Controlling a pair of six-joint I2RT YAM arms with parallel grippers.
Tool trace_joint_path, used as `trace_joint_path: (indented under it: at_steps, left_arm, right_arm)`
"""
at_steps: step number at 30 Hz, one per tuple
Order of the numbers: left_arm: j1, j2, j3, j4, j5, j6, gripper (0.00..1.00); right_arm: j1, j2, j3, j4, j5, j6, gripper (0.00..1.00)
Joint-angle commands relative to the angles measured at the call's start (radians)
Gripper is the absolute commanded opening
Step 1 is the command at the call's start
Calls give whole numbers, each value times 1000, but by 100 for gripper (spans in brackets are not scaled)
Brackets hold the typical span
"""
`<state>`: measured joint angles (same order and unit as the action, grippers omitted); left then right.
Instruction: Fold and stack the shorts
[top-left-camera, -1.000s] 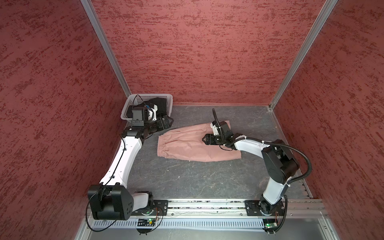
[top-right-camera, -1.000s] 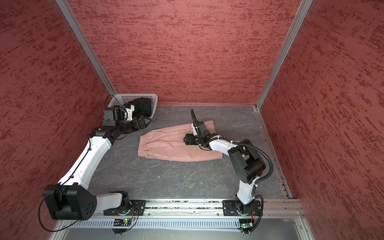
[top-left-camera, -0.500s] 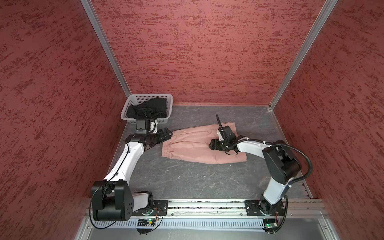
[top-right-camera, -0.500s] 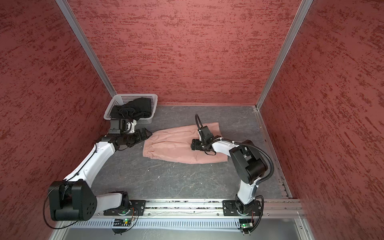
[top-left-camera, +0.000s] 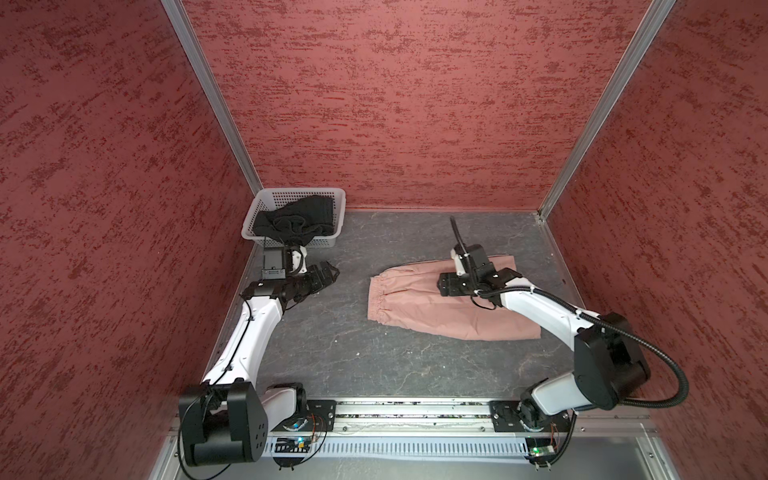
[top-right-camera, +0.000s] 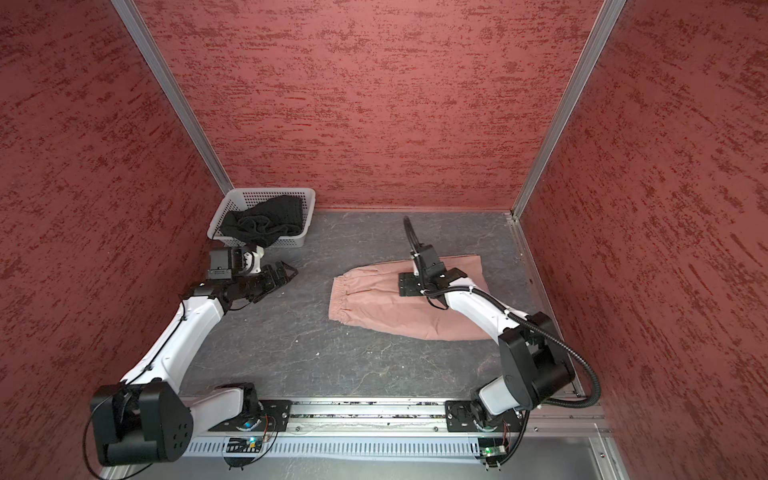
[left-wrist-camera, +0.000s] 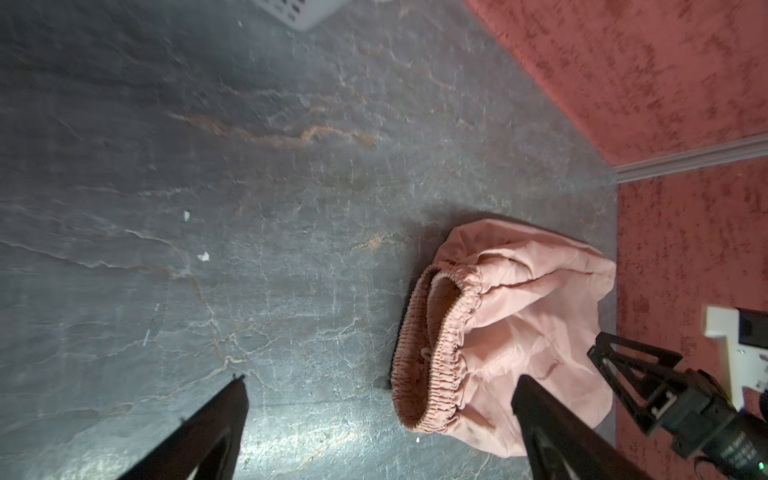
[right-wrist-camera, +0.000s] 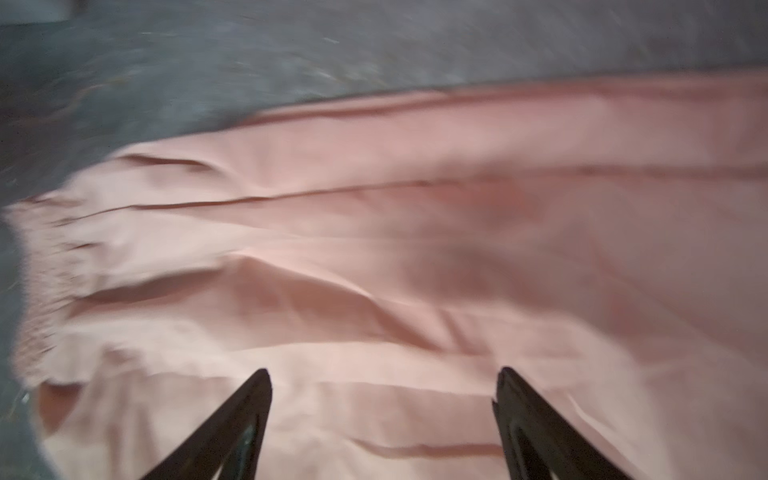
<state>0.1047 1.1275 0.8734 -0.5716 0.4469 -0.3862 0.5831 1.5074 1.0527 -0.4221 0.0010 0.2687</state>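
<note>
Hovering right end effector (right-wrist-camera: 383, 370) spread above pink shorts (top-left-camera: 415, 307), left end effector (left-wrist-camera: 381, 376) spread, empty, facing waistband (left-wrist-camera: 440, 332); needing both layers pinched before folding

The right wrist view shows the pink shorts (right-wrist-camera: 415, 249) blurred.

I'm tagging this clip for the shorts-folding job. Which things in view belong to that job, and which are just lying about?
Belong to the job:
- pink shorts, spread out flat
- black shorts, bunched up

Just there:
- white basket, holding the black pair
- grey table, under the pink pair
- red walls
</note>
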Motion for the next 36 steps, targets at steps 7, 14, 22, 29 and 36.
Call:
trace_joint_path:
  at_steps: [7, 14, 22, 29, 36]
  left_arm:
    - [139, -205, 24, -79, 34, -7, 99]
    - [179, -270, 24, -119, 81, 4, 99]
    - [191, -288, 18, -155, 99, 23, 100]
    - [207, -292, 18, -170, 116, 39, 99]
    - [210, -297, 1, -179, 115, 48, 99]
  right_arm:
    - [483, 213, 149, 106, 378, -338, 94]
    - [598, 362, 240, 71, 528, -476, 99]
    - [610, 467, 257, 88, 619, -575, 99]
    - [602, 536, 274, 140, 645, -618, 99]
    - [569, 575, 278, 170, 601, -642, 90]
